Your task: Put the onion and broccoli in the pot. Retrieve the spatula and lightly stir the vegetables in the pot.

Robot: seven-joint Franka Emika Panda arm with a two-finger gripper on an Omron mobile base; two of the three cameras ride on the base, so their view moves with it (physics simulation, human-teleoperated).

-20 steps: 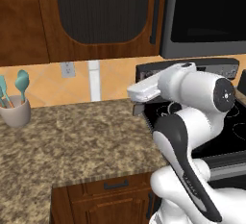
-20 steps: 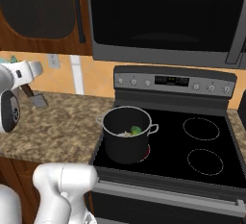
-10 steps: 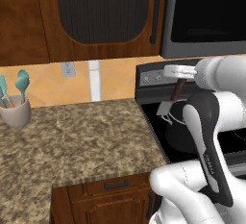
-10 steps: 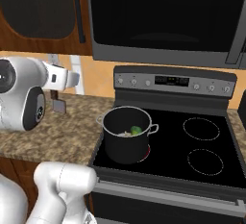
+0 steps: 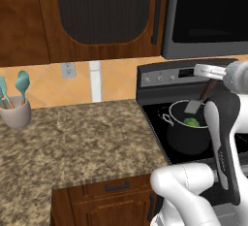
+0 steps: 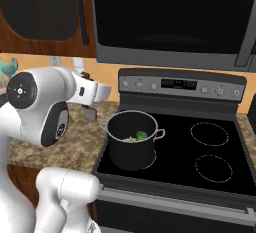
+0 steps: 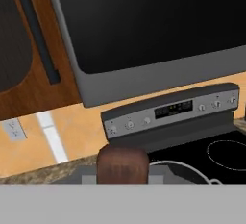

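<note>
My gripper (image 5: 212, 78) is shut on the spatula's brown wooden handle (image 5: 209, 90). The grey blade (image 5: 193, 106) hangs down short of the pot (image 5: 186, 140). From the right base view the gripper (image 6: 93, 98) and the spatula blade (image 6: 90, 113) are just left of the pot (image 6: 131, 147), above the counter edge. The dark pot stands on the stove's front left burner. Inside it lies the green broccoli (image 6: 142, 135), and a pale shape beside it looks like the onion (image 6: 131, 138). The spatula handle (image 7: 122, 165) rises at the bottom of the hand view.
A pale cup (image 5: 15, 113) with teal spoons stands at the counter's far left. The granite counter (image 5: 82, 137) lies left of the black stove (image 6: 210, 152). The stove's control panel (image 6: 182, 83) and the microwave (image 6: 170, 17) sit behind and above the pot.
The arm has swung to the right, carrying the spatula from over the counter to beside the pot. The pot and vegetables have not moved.
</note>
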